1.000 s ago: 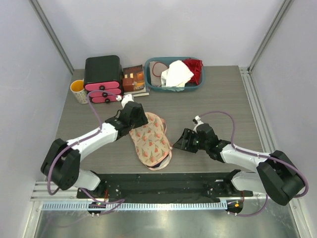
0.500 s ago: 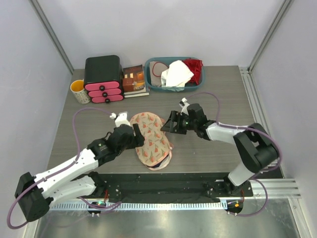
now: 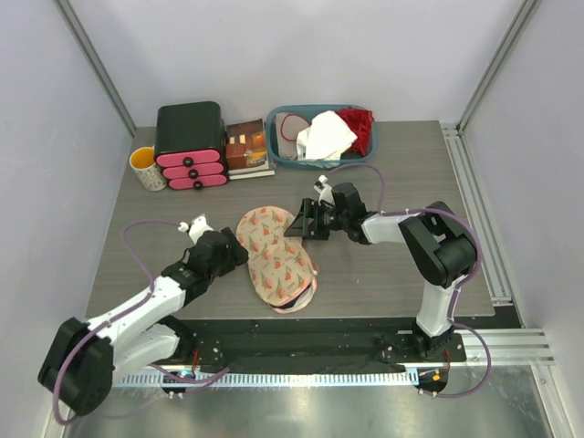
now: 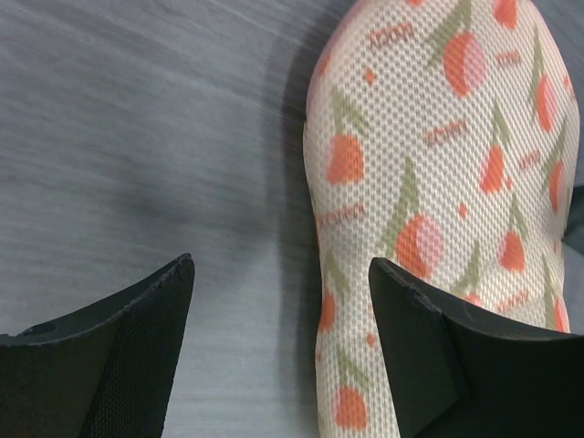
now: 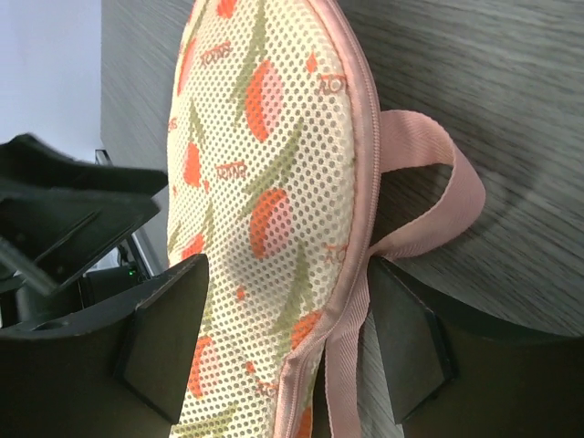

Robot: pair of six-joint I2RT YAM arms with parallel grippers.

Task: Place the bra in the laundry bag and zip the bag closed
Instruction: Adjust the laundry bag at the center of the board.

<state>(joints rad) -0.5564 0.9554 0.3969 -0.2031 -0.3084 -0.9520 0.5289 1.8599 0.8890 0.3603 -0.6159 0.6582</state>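
My left hand (image 4: 283, 274) and right hand (image 5: 287, 266) are wide, holding nothing. They sit either side of the bag (image 3: 276, 260) around the middle of the desk. I think that's to steady it for zipping.

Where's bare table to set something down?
Free: the table's right side, between basket and right arm; also the left strip between mug and left gripper. Crowded: back-left row, and centre around the laundry bag.
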